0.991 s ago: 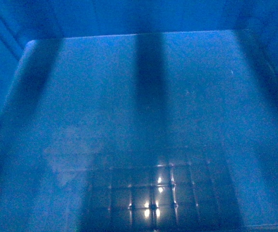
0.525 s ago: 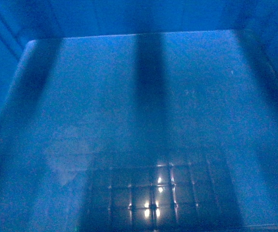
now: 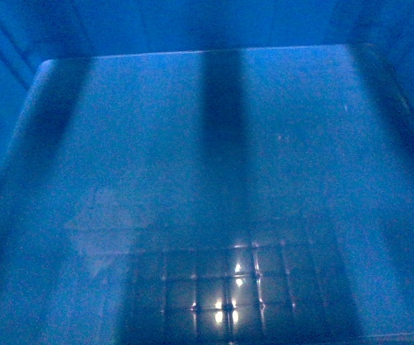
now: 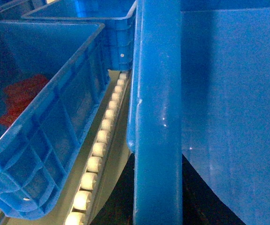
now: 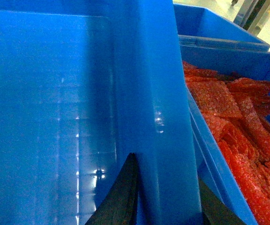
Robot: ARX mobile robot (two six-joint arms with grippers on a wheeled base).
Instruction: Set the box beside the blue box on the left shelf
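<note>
Gripping the crate (image 3: 207, 180) by opposite rims, both pincers — left (image 4: 157, 197), right (image 5: 165, 197) — are carrying it; next, lowering beside the neighbouring crate (image 4: 46, 117).

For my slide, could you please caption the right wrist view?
Right pincer clamped on the box rim beside a crate of red material.

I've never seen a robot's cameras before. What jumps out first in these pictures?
Blue fills nearly everything: the head view stares straight down into the box, its glossy floor glinting near the bottom edge. Each wrist view shows a thick rim of that box, with the dark fingers of that side's gripper straddling it. The biggest break in colour is a heap of red mesh material in the neighbouring crate on the right.
</note>
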